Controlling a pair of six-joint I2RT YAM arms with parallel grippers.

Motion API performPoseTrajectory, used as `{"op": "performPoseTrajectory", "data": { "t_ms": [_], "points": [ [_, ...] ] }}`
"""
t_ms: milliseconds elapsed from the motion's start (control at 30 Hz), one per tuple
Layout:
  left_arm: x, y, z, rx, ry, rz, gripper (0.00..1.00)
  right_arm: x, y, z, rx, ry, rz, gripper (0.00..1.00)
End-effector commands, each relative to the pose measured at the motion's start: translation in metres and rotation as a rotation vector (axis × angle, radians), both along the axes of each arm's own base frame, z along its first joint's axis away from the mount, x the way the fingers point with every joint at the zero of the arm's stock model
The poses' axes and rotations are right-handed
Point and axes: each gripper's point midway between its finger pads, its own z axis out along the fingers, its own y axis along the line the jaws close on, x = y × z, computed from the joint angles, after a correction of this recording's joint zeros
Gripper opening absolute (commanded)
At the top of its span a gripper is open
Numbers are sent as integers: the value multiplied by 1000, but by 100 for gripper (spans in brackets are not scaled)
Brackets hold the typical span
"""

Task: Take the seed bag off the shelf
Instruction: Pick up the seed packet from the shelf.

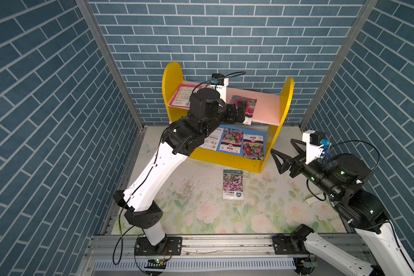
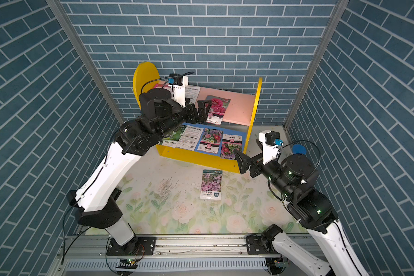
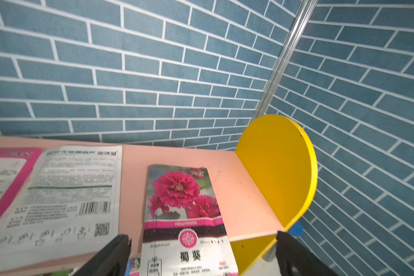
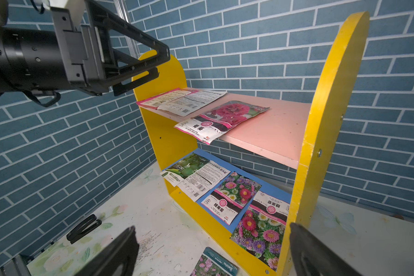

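The shelf (image 1: 172, 78) stands at the back, with a pale pink upper board (image 1: 268, 107) and a blue lower board. A seed bag (image 3: 184, 203) with red hollyhock flowers lies flat on the pink board, seen in both top views (image 1: 250, 105) (image 2: 218, 105). Its printed end hangs over the board's front edge (image 4: 201, 131). My left gripper (image 3: 202, 241) is open above and short of that overhanging end, touching nothing. It also shows in a top view (image 2: 204, 108). My right gripper (image 1: 285, 150) is open and empty beside the shelf's right side panel.
Two more packets (image 1: 181, 96) lie at the pink board's left end. Several packets (image 1: 242, 143) cover the blue board. A purple-flowered packet (image 1: 233, 184) lies on the floral table in front of the shelf. Brick-pattern walls close in three sides.
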Motion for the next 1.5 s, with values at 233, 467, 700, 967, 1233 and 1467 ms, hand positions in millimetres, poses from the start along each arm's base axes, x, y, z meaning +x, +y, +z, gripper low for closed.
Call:
{"op": "performPoseTrajectory", "data": {
  "t_ms": [233,467,700,967,1233,1467],
  "points": [
    [-7,19,-61,-251,347,-212,100,-5,8,7,52,-35,52,100],
    [10,15,-71,-289,379,-236,98,-8,6,8,55,-41,52,100],
    [26,0,-81,-304,417,-273,89,-10,4,8,51,-42,51,100],
    [38,-6,-80,-303,421,-284,72,-8,8,8,36,-32,67,100],
    [47,2,-80,-315,416,-273,55,-6,13,5,26,-22,81,100],
    [52,1,-84,-316,420,-280,40,-5,14,2,31,-13,81,100]
  ]
}}
